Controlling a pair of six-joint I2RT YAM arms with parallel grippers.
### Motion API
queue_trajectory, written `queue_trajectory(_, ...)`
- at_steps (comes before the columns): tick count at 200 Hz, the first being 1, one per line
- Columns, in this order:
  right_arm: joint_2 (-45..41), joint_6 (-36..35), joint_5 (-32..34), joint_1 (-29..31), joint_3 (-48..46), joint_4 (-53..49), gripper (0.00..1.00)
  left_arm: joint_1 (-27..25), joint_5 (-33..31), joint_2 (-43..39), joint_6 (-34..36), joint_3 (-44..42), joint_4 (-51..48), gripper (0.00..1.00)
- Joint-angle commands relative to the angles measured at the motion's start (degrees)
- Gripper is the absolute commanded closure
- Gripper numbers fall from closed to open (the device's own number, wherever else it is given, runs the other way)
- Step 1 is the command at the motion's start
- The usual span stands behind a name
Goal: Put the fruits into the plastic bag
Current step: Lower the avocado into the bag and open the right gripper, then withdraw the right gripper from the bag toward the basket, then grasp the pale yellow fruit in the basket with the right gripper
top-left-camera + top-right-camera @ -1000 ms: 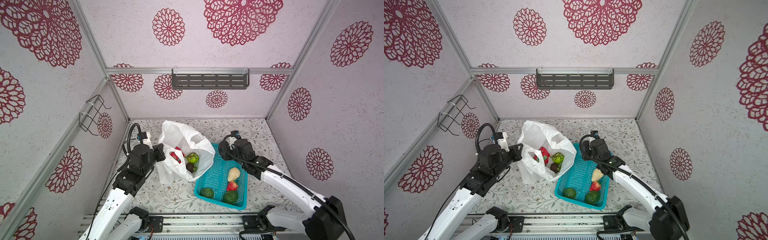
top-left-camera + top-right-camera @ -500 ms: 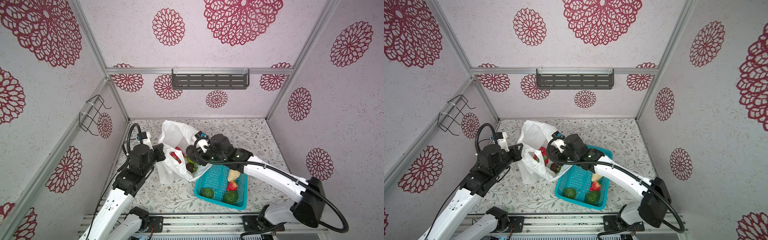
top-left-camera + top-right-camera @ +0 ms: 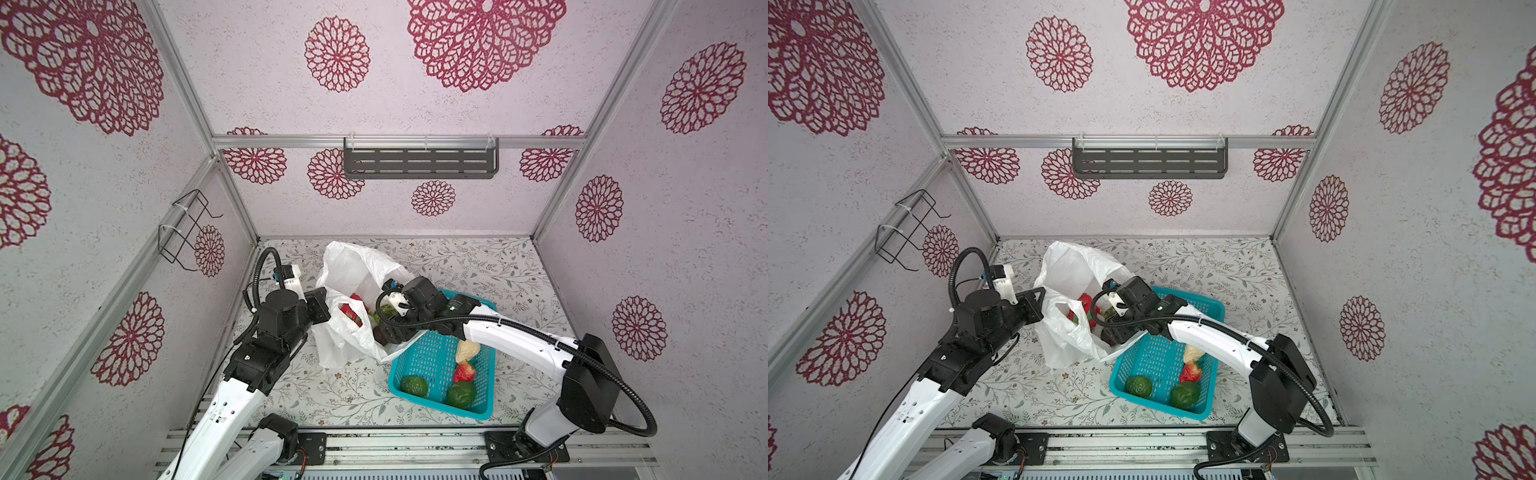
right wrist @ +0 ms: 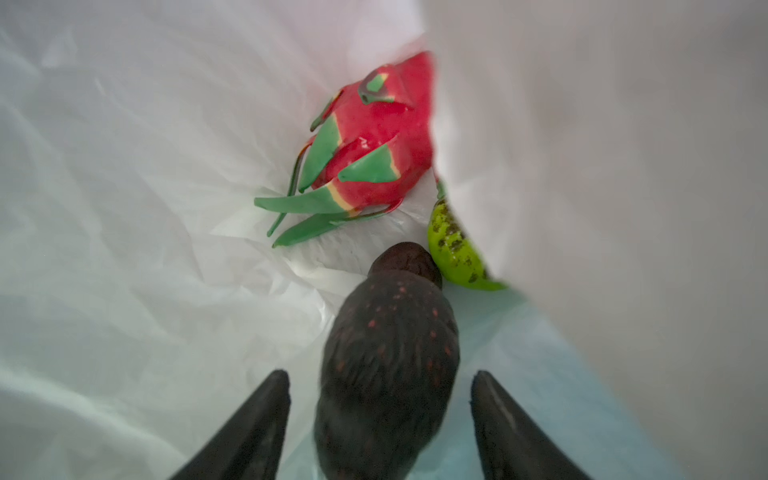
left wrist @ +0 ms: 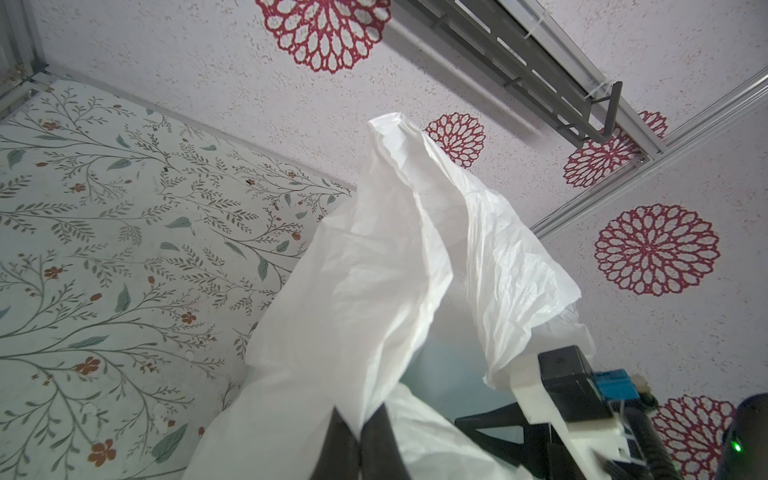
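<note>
My right gripper (image 4: 380,376) is down inside the plastic bag (image 4: 124,216). Its fingers are spread, with a gap on either side of the black fruit (image 4: 388,328), so I judge that fruit released and dropping toward the bag's floor. In a top view the dragon fruit (image 3: 351,313) lies at about 10 o'clock of the gripper and the bumpy light-green fruit (image 3: 388,311) at 12.

My left gripper (image 5: 360,432) is pinched together on the bag's rim at its 9 o'clock side, holding the mouth up.

To finish this step cleanly I would back the right arm out along the line it entered, fingers left apart, so the thin film neither snags nor gets dragged shut. The left should hold firm meanwhile.

The teal basket (image 3: 432,357) at 4 o'clock of the bag holds four fruits yet to move:
- the pear (image 3: 467,351)
- the strawberry (image 3: 465,371)
- two dark green fruits (image 3: 413,385) (image 3: 460,392)
</note>
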Motion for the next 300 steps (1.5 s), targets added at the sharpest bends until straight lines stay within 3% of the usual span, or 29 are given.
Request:
queue_trajectory(1, -3.80, -0.39, 3.12, -0.22, 0.93, 1.81, 0.22, -0.37, -0.58, -0.22, 0.45, 0.55, -0.26, 1.00)
queue_trajectory(70, -13.58, -1.32, -1.67, -0.26, -1.94, 9.63, 0.20, -0.39, -0.30, 0.73, 0.74, 0.97, 0.19, 1.00)
queue_trajectory(94, -18.43, -1.33, 0.18, -0.35, -4.17, 12.67, 0.19, -0.39, -0.19, 0.95, 0.69, 0.91, 0.38, 1.00)
queue_trajectory(112, -23.40, 0.05, 6.70, -0.85, -7.49, 15.71, 0.17, -0.33, -0.25, 0.89, 0.64, 0.73, 0.46, 1.00)
queue_trajectory(136, -31.22, 5.16, 23.41, -2.40, -14.19, 19.62, 0.12, -0.39, -0.39, 0.65, 0.44, 0.05, 0.88, 1.00)
queue_trajectory(158, -35.05, 11.63, 31.63, -6.02, -17.74, 15.16, 0.11, -0.38, -0.26, 0.79, 0.43, -0.32, 1.31, 1.00)
queue_trajectory(185, -31.21, 18.96, 27.60, -12.08, -16.52, -0.68, 0.11, -0.36, -0.11, 1.25, 0.39, -0.50, 2.09, 1.00)
queue_trajectory(223, -19.90, 19.63, 23.20, -13.04, -15.45, -15.26, 0.10, -0.37, 0.28, 2.13, 0.55, -0.24, 2.63, 1.00)
queue_trajectory(300, -8.64, 19.56, 21.52, -13.04, -16.76, -19.22, 0.06, -0.40, -0.24, 1.10, 0.69, -0.68, 2.00, 1.00)
